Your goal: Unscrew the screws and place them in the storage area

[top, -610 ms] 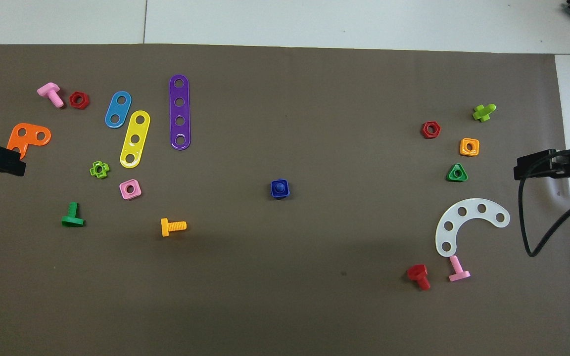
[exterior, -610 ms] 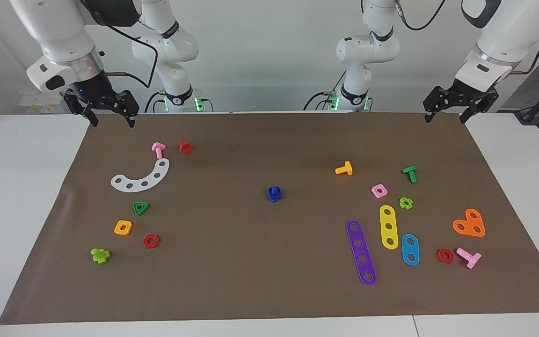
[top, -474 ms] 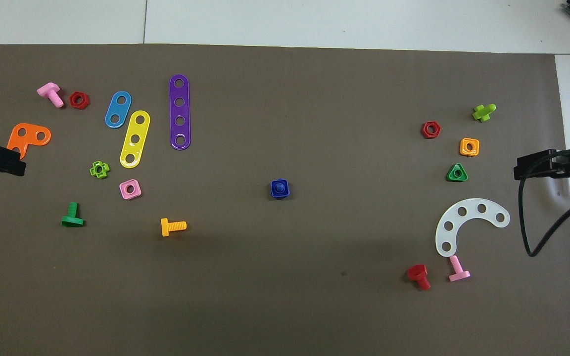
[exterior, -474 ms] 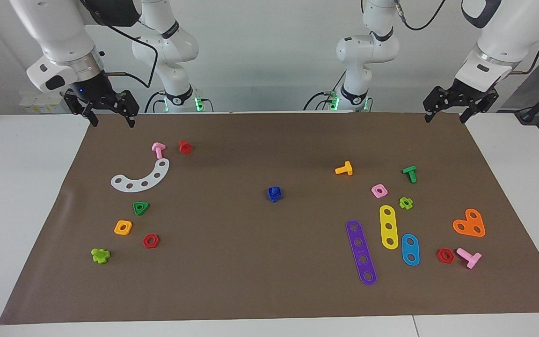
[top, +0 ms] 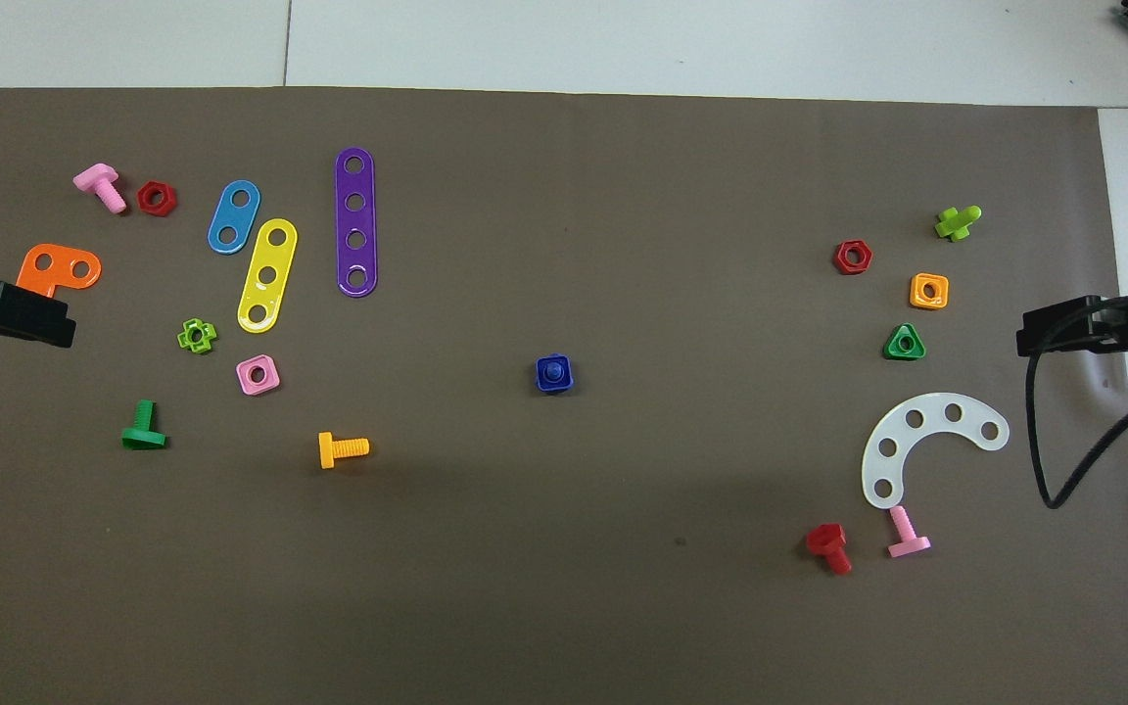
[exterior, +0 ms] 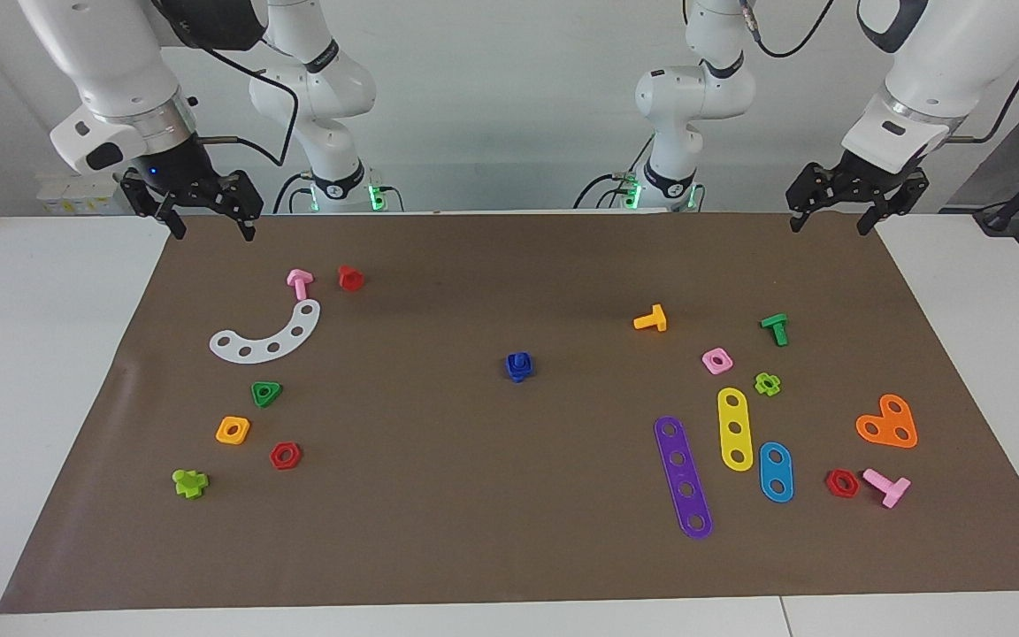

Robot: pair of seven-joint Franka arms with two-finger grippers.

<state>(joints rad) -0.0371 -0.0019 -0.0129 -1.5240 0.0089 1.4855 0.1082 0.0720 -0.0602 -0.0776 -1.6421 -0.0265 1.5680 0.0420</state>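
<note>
Dark-blue bolt with its square nut (exterior: 518, 365) is standing on the brown mat (exterior: 492, 548) covering the desk, well apart from both arms. Left end effector (exterior: 831, 219) is hovering over the mat's left edge, fingers spread wide. Right end effector (exterior: 206, 226) is hanging over the other side edge, also wide open
</note>
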